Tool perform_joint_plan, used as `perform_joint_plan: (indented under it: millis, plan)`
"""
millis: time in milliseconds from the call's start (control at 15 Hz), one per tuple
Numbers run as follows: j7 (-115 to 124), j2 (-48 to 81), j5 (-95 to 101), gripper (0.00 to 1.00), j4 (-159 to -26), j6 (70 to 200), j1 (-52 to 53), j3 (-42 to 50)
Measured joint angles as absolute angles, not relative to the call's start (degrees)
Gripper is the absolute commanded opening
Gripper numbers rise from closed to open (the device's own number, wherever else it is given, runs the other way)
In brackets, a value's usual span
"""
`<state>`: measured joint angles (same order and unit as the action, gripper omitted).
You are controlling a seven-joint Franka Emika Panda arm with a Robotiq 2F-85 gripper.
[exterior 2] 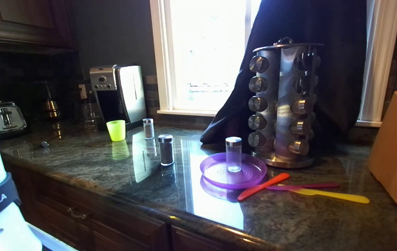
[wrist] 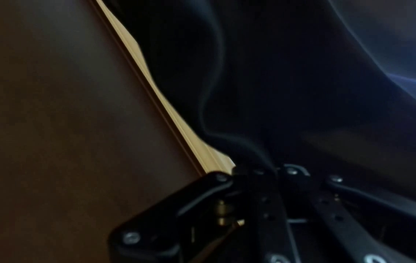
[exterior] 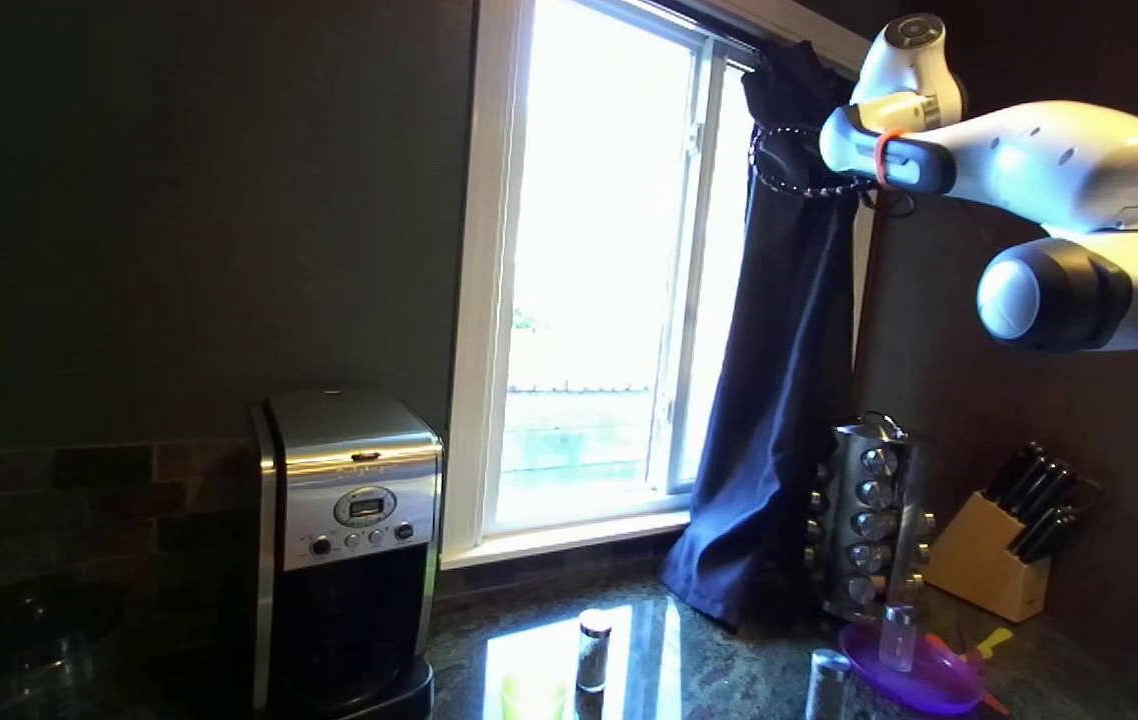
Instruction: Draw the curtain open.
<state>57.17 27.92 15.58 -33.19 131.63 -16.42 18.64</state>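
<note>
Wrist view: gripper (wrist: 274,171) nearly closed, fold of curtain (wrist: 266,91) pinched at the tips. Curtain's edge leaves a thin strip of trim (wrist: 200,149) showing, wall (wrist: 65,146) beyond. In an exterior view, curtain hangs bunched at the right side of the window (exterior: 681,300), hem down at the counter (exterior: 739,680); glass (exterior: 594,250) shows left of it. Rack (exterior 2: 287,97) in front of window's right side, close to curtain, tight room. Coffee maker (exterior: 359,480) just left of window; arm (exterior: 1089,160) to window's right.
</note>
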Motion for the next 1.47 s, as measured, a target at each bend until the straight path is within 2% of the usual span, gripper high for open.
perform_joint_plan:
  millis: [267,533,1467]
  plan:
    - [65.3,32.1,17.1,0.00,-29.6,133.6,-16.6,23.1]
    - [68.5,35.7,17.1,0.00,-24.3,133.9,-21.1,24.5]
    - [70.9,37.6,17.1,0.00,-24.2,143.7,-26.8,27.5]
